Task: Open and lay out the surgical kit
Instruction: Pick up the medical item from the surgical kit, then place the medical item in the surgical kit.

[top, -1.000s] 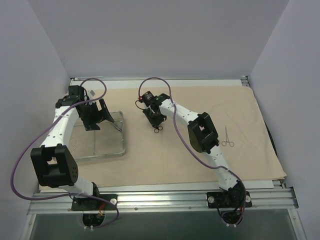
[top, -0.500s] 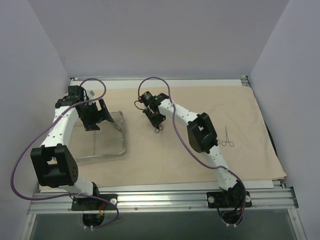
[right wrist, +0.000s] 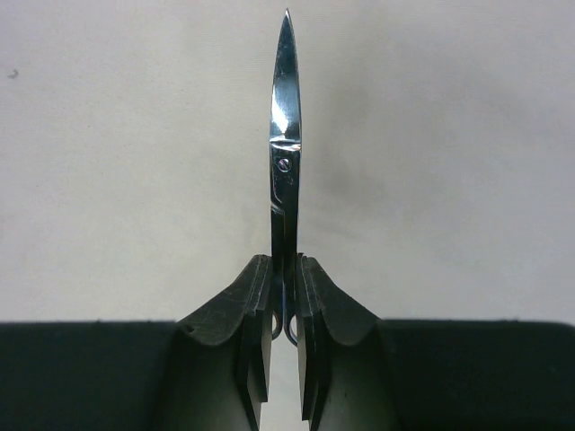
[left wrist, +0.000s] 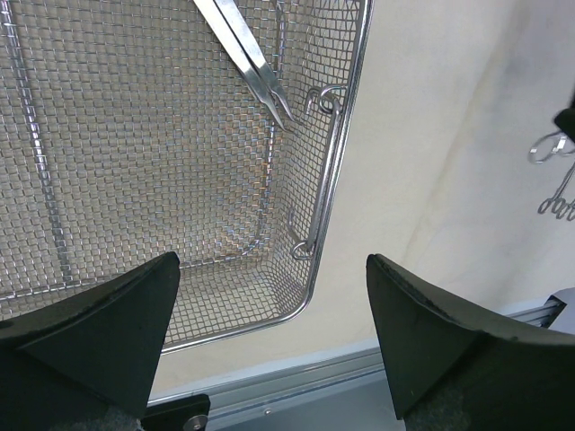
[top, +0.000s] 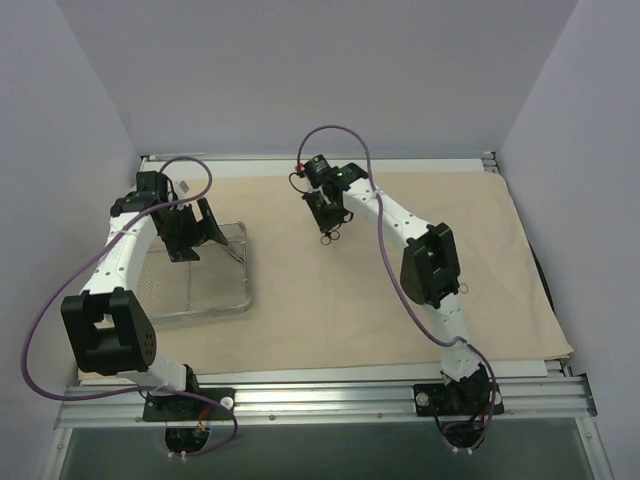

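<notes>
The beige cloth wrap (top: 330,300) lies spread flat over most of the worktop (top: 330,373), and the wire-mesh tray (top: 247,285) sits on its left part, close to the left arm. The left hand (left wrist: 271,262) hangs above the tray with its two dark fingers (left wrist: 99,332) spread wide and nothing between them; in its wrist view the mesh floor and the tray's near right corner fill the gap. One slim, pointed metal instrument (left wrist: 247,58) lies inside the tray, its tips towards the right wall and its upper part cut off by the edge of the frame. The right arm reaches out to the far middle of the cloth, well away from the tray, and the right hand (top: 325,212) is clamped on a pair of scissors (top: 330,236) – from above, the ring handles show just below the hand. The right wrist view shows the grip plainly: both pads (right wrist: 256,305) press on the shanks close to the ring handles, and the closed blades stick straight out past the fingertips over bare cloth. Whether the blade tips touch the cloth cannot be told. From the left wrist camera the ring handles show at the far right edge, above the cloth and apart from the tray.
</notes>
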Tool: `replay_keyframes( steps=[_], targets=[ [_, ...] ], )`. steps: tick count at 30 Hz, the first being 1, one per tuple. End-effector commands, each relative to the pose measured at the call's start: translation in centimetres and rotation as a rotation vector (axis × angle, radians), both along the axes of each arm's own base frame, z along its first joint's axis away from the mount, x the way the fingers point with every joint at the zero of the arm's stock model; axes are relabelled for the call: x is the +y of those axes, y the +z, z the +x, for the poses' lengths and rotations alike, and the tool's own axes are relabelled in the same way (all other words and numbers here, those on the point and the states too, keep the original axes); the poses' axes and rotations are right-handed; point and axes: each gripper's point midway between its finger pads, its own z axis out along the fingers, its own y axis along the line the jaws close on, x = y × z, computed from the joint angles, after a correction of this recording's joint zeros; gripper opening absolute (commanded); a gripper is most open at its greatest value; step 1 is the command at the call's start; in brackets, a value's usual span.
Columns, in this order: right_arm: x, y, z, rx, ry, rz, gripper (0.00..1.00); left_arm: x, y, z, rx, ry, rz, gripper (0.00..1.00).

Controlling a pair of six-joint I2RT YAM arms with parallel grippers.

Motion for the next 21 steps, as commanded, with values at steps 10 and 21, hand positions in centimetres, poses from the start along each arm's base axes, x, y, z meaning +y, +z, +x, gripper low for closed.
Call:
replay_keyframes(
  steps=[10,21],
  targets=[
    [-15.7,5.2,-1.7,0.023,-0.253,0.04,0.0,0.2,0.4,1.6,-0.058,-0.003,-0.005,0.94],
    [-22.4,2.4,-5.2,0.097,-0.384,-0.042,0.0,-0.1,0.2,3.4,-0.072,0.004,-0.033,0.94]
  ],
)
